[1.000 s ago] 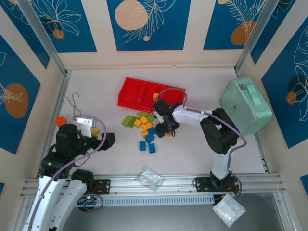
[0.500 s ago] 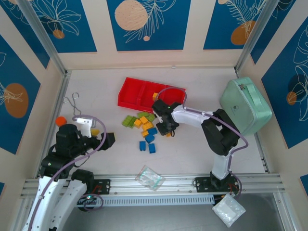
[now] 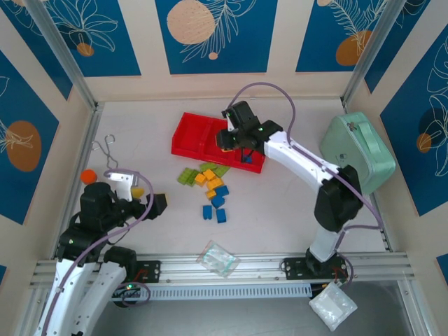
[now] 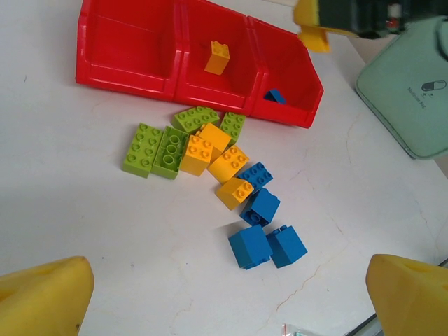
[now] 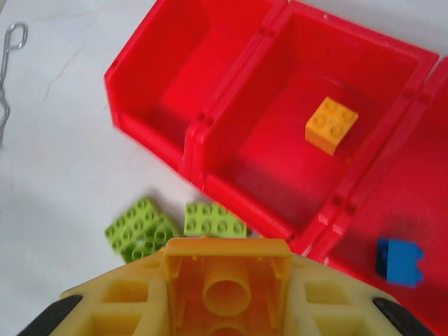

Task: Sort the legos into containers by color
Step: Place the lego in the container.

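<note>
Step in hand: delivering a yellow lego [image 5: 227, 283]. My right claw [image 3: 236, 140] is clenched on it, above the near wall of the tray [image 3: 187, 145], which sits toward the surface's far edge. The middle compartment [image 5: 276, 164] holds one yellow piece [image 5: 331, 124], and the right-end one holds a blue piece [image 5: 399, 261]. Next move, in my judgement: centre over the middle compartment, lower, release. My left claw [image 3: 158, 204] hangs released near the left edge. Loose legos [image 3: 210, 183] lie mid-surface.

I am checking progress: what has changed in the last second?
The right gripper closed on a yellow brick at the pile and carried it away from the bases, to above the tray. The left gripper, open, and the rest of the pile stayed put.
</note>
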